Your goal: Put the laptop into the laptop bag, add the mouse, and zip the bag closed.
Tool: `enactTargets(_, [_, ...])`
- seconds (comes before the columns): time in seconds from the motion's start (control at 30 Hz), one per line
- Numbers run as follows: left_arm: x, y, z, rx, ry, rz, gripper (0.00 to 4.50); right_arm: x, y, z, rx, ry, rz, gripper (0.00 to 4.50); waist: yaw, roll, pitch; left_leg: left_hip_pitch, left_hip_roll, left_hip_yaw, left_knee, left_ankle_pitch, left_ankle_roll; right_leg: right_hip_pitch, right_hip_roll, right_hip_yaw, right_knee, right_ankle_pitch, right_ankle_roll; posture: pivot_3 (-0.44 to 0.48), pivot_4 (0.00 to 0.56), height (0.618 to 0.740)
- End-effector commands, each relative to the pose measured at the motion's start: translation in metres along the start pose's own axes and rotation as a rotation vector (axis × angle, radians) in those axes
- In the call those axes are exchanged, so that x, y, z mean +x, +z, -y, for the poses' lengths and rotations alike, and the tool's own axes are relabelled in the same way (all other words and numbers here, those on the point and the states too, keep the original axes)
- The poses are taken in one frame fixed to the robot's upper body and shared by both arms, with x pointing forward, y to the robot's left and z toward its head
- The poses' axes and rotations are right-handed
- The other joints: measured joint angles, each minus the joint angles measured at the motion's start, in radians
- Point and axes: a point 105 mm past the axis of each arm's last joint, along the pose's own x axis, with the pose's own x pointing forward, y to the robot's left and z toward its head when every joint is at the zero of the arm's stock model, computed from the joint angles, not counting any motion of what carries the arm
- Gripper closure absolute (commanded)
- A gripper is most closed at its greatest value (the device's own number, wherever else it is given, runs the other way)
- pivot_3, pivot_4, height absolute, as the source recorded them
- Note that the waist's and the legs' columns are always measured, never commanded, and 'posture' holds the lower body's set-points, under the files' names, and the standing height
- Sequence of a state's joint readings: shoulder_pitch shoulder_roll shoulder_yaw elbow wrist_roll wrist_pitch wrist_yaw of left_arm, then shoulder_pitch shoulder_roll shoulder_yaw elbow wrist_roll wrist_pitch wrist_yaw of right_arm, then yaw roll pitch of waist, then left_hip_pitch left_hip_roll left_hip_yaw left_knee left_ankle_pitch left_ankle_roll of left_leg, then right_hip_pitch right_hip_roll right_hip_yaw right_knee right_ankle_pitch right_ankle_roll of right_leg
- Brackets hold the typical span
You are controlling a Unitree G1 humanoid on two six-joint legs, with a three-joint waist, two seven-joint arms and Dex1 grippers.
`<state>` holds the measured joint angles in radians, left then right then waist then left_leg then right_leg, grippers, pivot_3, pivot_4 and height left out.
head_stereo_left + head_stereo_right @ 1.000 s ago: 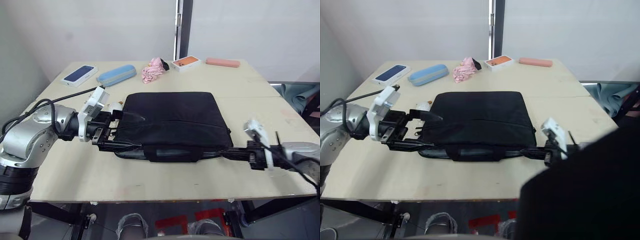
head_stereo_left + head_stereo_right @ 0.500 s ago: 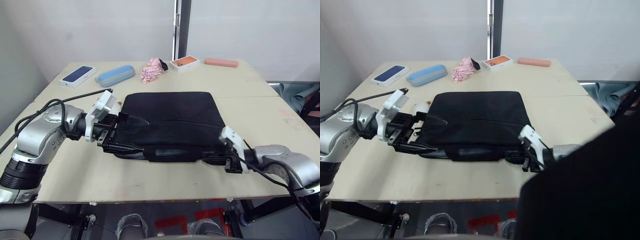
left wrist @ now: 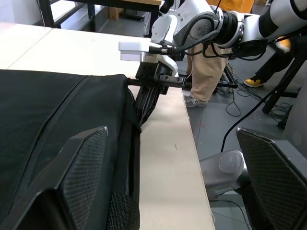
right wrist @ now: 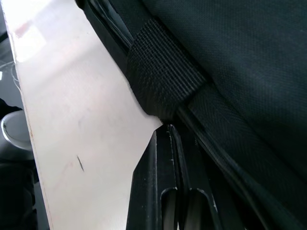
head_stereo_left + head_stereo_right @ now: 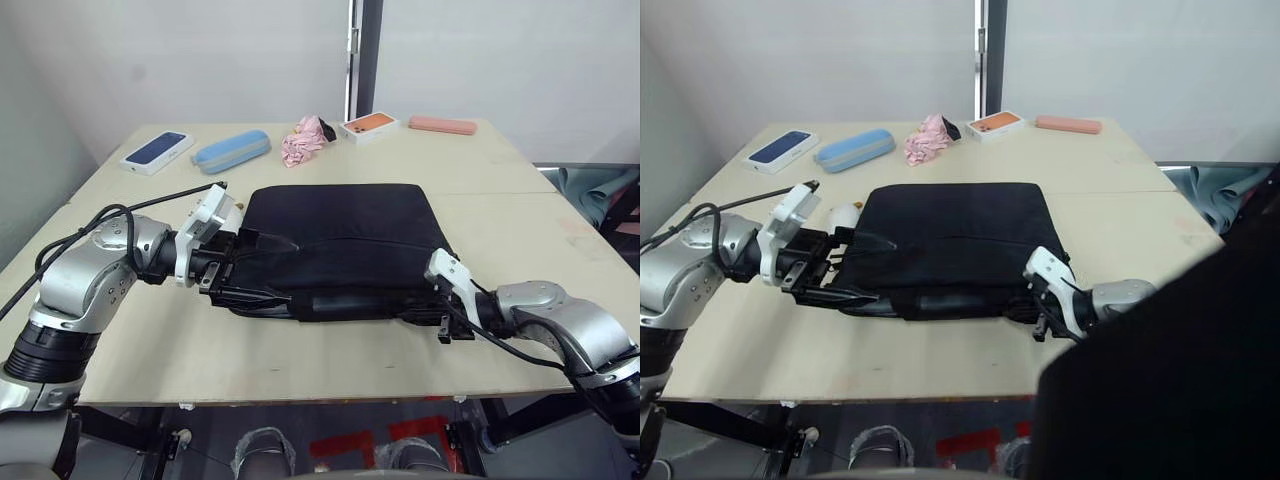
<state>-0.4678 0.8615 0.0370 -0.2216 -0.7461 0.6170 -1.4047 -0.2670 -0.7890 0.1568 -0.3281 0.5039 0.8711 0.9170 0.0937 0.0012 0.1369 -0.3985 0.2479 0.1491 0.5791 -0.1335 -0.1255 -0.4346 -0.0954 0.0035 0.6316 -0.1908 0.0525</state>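
Left eye view: you have the laptop bag (image 5: 340,245) lying flat mid-table, long axis running left to right, open mouth edge along the near side. Your left gripper (image 5: 232,272) is at the bag's near left corner, fingers spread, the upper one over the top panel, the lower one along the near edge. Your right gripper (image 5: 432,312) sits at the near right corner, touching the mouth edge; the bag lies to its left and beyond it. The right arm looks the nearer one for drawing a zip leftward along that edge.

Right eye view: a white object with a brown tip rests just off the bag's far left corner, beside your left wrist.

Left wrist view: fingers wide apart, one pad lying on the black fabric, nothing pinched.

Right wrist view: fingers pressed together, tips against the bag's seam below the handle strap (image 4: 163,79); whether a zip pull is caught, you cannot tell.
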Motion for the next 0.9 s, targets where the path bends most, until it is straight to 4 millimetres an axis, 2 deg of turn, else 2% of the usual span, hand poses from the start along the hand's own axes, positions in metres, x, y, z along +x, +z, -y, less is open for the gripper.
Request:
enactTargets(0.03, [-0.001, 0.008, 0.002, 0.047, 0.005, 0.015, 0.00, -0.007, 0.008, 0.003, -0.056, -0.033, 0.005, 4.46, 0.000, 0.000, 0.000, 0.000, 0.000, 0.000, 0.000, 0.000, 0.000, 0.000, 0.000, 0.000, 0.000, 0.000, 0.000, 0.000, 0.150, 0.740])
enactTargets(0.13, [-0.001, 0.008, 0.002, 0.049, 0.006, 0.014, 0.00, -0.012, 0.005, 0.008, -0.065, -0.071, -0.020, 4.46, 0.001, 0.000, 0.000, 0.000, 0.000, 0.000, 0.000, 0.000, 0.000, 0.000, 0.000, 0.000, 0.000, 0.000, 0.000, 0.000, 0.150, 0.740])
enactTargets(0.3, [-0.002, 0.008, 0.002, 0.051, 0.010, 0.015, 0.00, -0.019, 0.010, 0.009, -0.060, -0.104, 0.016, 4.46, 0.001, 0.000, 0.000, 0.000, 0.000, 0.000, 0.000, 0.000, 0.000, 0.000, 0.000, 0.000, 0.000, 0.000, 0.000, 0.000, 0.150, 0.740])
enactTargets(0.7, [0.000, 0.011, -0.001, 0.058, 0.017, 0.028, 0.00, 0.019, 0.027, -0.015, -0.010, 0.014, 0.126, 4.46, -0.001, 0.000, 0.000, 0.000, 0.000, 0.000, 0.001, 0.000, 0.000, 0.000, 0.000, 0.000, 0.000, 0.000, 0.000, 0.000, 0.150, 0.740])
enactTargets(0.9, [-0.002, 0.009, 0.000, 0.055, 0.030, 0.027, 0.00, 0.019, 0.034, -0.030, -0.009, 0.104, 0.147, 4.46, -0.001, 0.000, 0.000, 0.000, 0.000, 0.000, 0.000, 0.000, 0.000, 0.000, 0.000, 0.000, 0.000, 0.000, 0.000, 0.000, 0.150, 0.740])
